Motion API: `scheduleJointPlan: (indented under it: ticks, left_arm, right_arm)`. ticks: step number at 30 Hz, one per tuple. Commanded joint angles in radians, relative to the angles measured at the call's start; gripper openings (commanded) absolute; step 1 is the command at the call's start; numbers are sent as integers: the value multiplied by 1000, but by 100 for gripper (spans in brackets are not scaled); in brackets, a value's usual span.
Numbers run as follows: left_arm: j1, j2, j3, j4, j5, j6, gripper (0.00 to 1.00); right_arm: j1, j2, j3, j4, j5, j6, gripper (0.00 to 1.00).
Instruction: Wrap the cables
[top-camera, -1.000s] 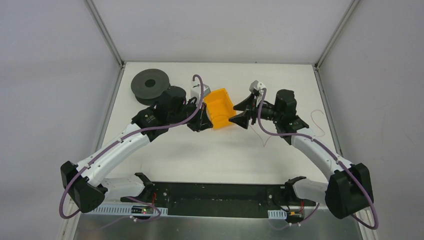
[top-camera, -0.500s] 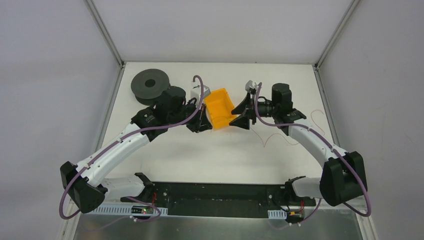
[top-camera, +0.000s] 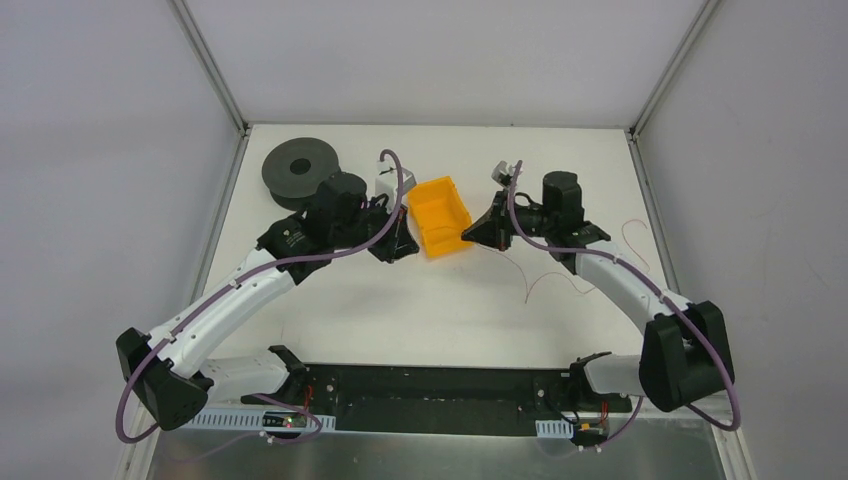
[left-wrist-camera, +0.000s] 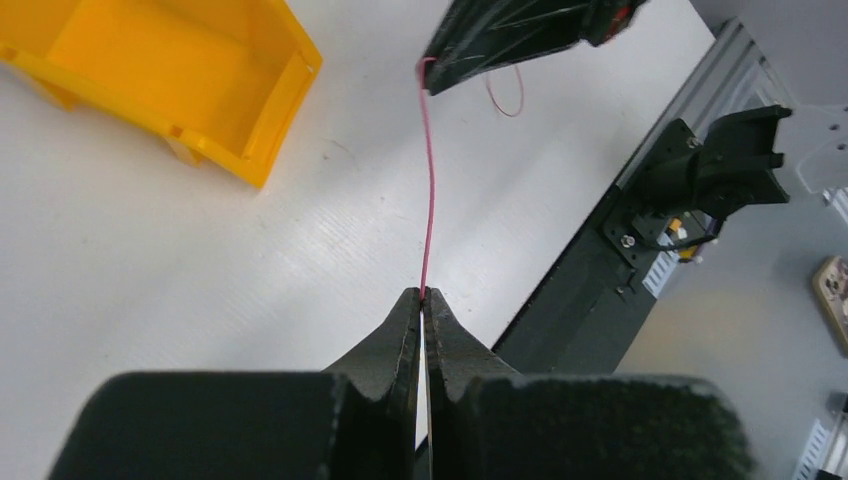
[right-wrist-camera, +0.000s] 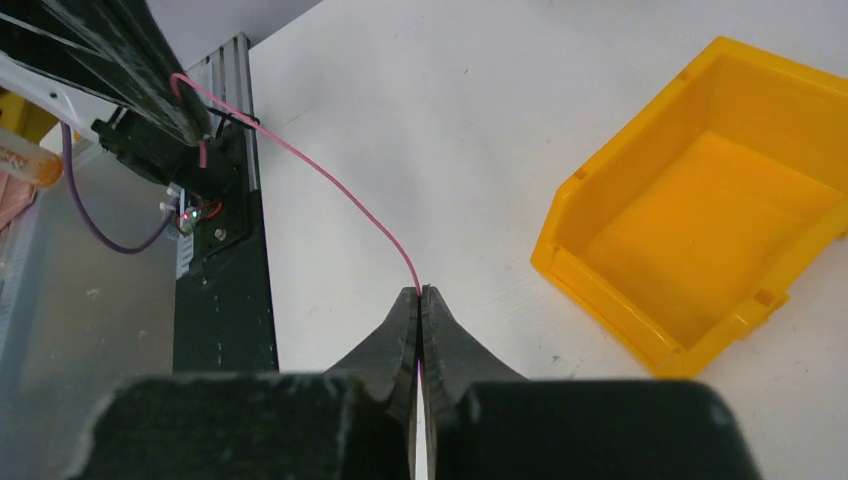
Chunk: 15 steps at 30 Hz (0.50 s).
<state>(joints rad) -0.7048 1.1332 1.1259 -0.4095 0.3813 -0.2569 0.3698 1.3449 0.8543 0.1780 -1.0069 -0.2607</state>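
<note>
**Desk** (top-camera: 400, 310), one: white, walled at the far edge and both sides. We find its widest open stretch between the yellow bin and the near edge.

**Spool** (top-camera: 300, 170), one: black, lying flat, left of the bin by the far-left corner.

**Bin** (top-camera: 443, 215), one: yellow, open-topped, set askew.

**Grippers**, two: the left gripper (left-wrist-camera: 421, 295) sits just left of the bin and the right gripper (right-wrist-camera: 420, 292) just right of it. Each is clenched on the same strand.

**Cables** (left-wrist-camera: 430, 180): hair-thin and reddish. One strand curves slightly between the two grippers on the bin's near side. Loose loops lie right of the bin toward the right edge. We cannot count separate strands.
</note>
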Motion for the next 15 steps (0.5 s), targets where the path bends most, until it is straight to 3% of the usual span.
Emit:
scheduleJointPlan:
  ticks: [1, 15]
  left_arm:
    - [10, -11, -20, -52, -134, 83, 0]
    - [10, 57, -35, -45, -34, 96, 1]
  right_arm:
    - [2, -158, -23, 82, 82, 148, 0]
    - [64, -191, -61, 53, 164, 300, 0]
